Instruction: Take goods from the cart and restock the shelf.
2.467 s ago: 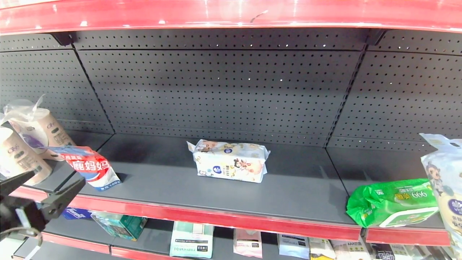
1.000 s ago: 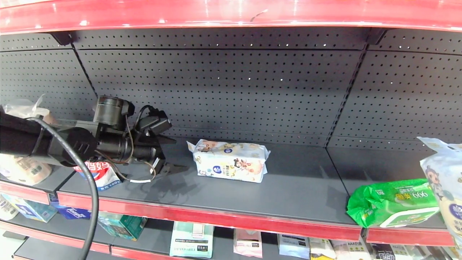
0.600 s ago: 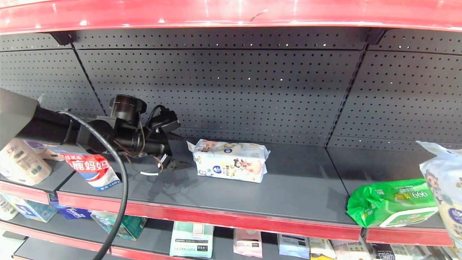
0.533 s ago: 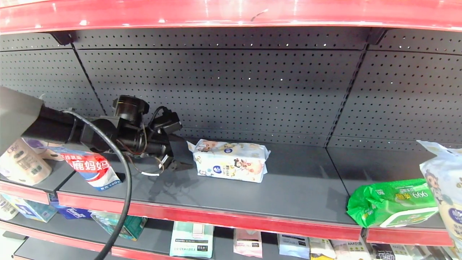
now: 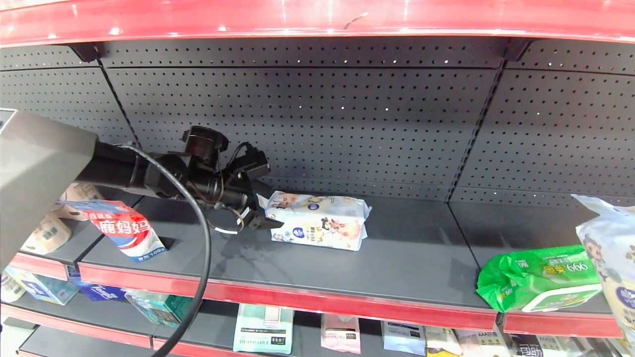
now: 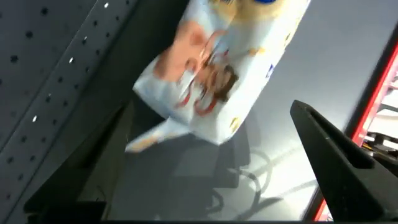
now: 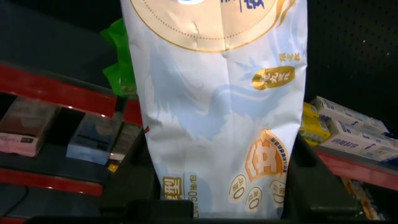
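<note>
White pack [image 5: 317, 220] is lying crosswise on the shelf [image 5: 412, 258], its left end sitting just inside the wide-open left gripper [image 5: 269, 210]

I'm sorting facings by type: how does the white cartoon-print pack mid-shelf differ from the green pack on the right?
The white cartoon-print pack lies mid-shelf, set back; the green pack sits at the right bay's front edge. The open left hand straddles the white pack's end; nothing holds the green pack. Only the green pack shows a white flap. Both lie flat on one shelf.
</note>
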### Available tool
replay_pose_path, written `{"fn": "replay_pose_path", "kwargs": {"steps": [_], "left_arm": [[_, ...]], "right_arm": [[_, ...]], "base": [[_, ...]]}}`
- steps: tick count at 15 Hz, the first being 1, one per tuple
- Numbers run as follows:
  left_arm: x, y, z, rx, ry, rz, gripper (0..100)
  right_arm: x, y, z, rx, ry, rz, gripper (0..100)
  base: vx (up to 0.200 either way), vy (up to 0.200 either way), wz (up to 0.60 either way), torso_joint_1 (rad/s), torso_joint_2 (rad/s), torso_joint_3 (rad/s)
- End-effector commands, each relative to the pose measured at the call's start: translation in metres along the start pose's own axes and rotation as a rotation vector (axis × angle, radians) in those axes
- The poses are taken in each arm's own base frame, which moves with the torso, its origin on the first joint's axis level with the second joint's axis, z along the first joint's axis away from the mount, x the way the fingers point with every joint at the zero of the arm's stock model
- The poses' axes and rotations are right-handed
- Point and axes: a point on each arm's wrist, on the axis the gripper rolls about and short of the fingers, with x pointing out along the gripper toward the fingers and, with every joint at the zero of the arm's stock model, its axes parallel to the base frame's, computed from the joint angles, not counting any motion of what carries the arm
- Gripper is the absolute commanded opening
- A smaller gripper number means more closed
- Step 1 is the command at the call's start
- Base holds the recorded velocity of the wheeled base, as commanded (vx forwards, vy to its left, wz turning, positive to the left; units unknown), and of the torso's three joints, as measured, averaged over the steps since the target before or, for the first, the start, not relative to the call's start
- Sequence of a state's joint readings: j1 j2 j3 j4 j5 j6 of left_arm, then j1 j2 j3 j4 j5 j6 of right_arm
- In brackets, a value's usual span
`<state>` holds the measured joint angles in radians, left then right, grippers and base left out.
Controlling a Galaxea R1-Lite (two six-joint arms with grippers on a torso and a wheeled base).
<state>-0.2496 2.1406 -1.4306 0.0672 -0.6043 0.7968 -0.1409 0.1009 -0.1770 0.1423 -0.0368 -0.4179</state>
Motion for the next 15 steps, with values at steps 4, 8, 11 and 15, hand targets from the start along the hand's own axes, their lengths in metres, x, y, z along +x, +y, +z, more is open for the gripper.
{"fn": "replay_pose_path", "kwargs": {"steps": [4,8,11,15], "left_arm": [[0.025,0.006,0.006,0.026,-0.011,-0.022,100],[0.042,0.010,0.004,0.040,-0.001,-0.047,100],[0.053,0.012,0.008,0.049,-0.006,-0.056,100],[0.054,0.007,0.009,0.041,0.008,-0.083,100]], "right_arm": [[0.000,0.000,0.000,-0.001,0.001,0.000,0],[0.001,0.001,-0.003,-0.001,0.013,0.005,0],[0.002,0.002,-0.003,-0.012,0.015,0.007,0],[0.001,0.001,-0.003,-0.012,0.015,0.005,0]], "base": [[0.000,0.000,0.00,0.000,0.00,0.000],[0.000,0.000,0.00,0.000,0.00,0.000],[0.000,0.000,0.00,0.000,0.00,0.000],[0.000,0.000,0.00,0.000,0.00,0.000]]}}
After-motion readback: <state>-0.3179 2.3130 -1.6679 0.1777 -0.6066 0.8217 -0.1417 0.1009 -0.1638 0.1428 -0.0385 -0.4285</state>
